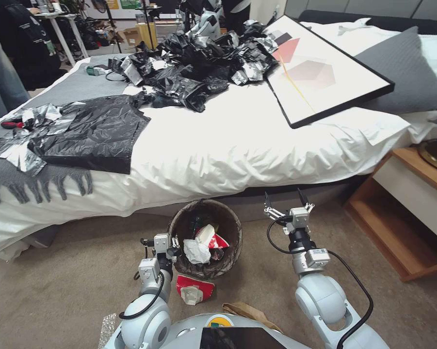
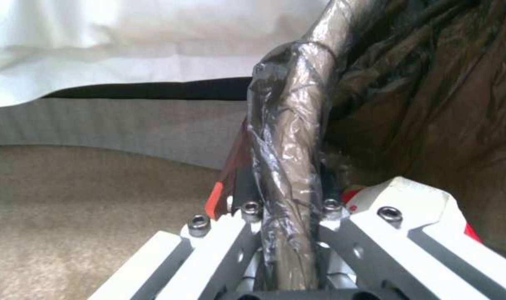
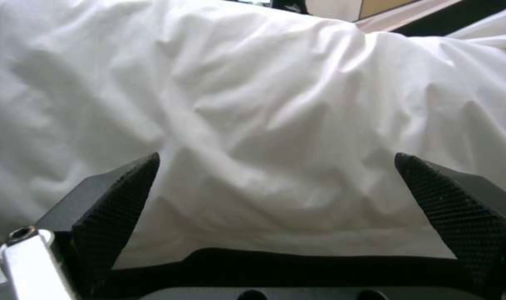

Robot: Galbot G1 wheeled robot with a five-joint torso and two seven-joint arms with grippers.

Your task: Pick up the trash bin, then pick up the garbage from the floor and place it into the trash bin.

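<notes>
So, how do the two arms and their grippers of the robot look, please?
Both arms are silver-grey with rounded joint housings and a black cable looping along each. The right gripper has a white bracket and two thin black fingers with a dotted, textured surface. The left gripper has white angular plates fixed with dark screws. A small label sits on the right wrist.

brown-lined trash bin (image 1: 230,228), white duvet (image 1: 237,145)
</notes>
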